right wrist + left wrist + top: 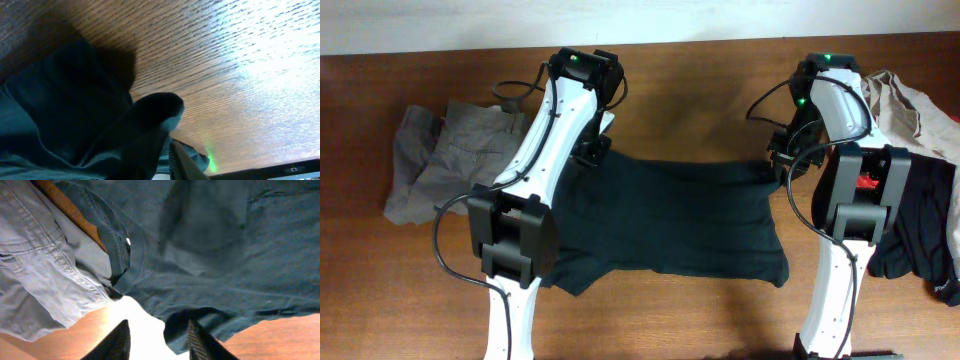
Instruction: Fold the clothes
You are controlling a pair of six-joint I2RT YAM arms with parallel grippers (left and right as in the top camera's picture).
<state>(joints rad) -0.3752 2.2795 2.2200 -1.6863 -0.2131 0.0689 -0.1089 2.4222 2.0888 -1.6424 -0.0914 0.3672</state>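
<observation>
A black T-shirt lies spread flat across the middle of the table. My left gripper is at its far left corner by the collar. In the left wrist view the gripper is open, with bare table between the fingers and the shirt's edge draped at the right finger. My right gripper is at the shirt's far right corner. In the right wrist view it is slightly open at bunched shirt fabric; one finger is hidden by the cloth. Grey trousers lie crumpled at the far left and also show in the left wrist view.
A pile lies at the right edge: a beige piece, a red piece and a black piece. Bare wooden table runs behind the shirt and along the front.
</observation>
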